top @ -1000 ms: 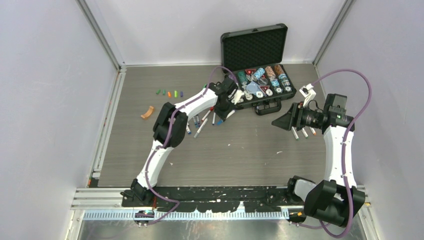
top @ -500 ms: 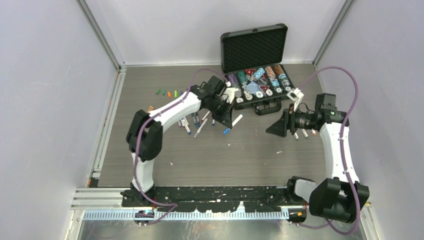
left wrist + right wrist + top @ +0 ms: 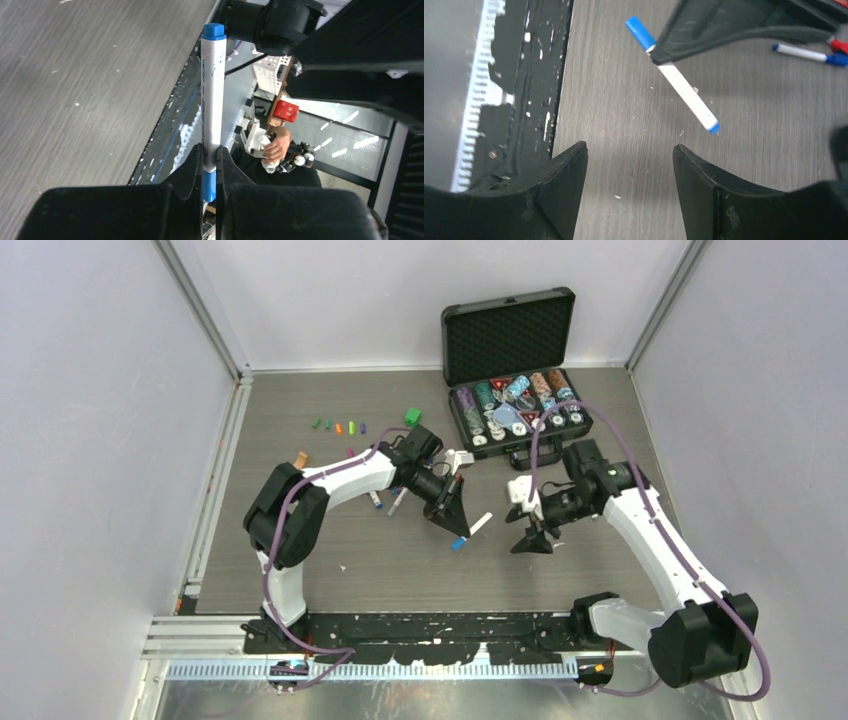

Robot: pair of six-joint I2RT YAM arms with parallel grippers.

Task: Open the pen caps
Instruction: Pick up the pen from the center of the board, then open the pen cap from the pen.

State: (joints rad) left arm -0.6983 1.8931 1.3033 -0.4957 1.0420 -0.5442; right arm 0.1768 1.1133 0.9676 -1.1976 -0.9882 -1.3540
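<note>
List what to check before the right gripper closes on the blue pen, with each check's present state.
1. The left gripper shut on the blue pen: ok.
2. The right gripper open: ok.
3. Pen between the right gripper's fingers: not ok, it lies ahead of them.
4. The blue cap facing the right gripper: not ok, the pen's other end does.
5. Hold firm enough for pulling: cannot tell.

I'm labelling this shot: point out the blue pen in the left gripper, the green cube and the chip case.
blue pen [image 3: 213, 95]: left wrist view, on its white barrel.
green cube [image 3: 412, 417]: top external view, on its top face.
chip case [image 3: 508, 335]: top external view, on the open lid's foam.
</note>
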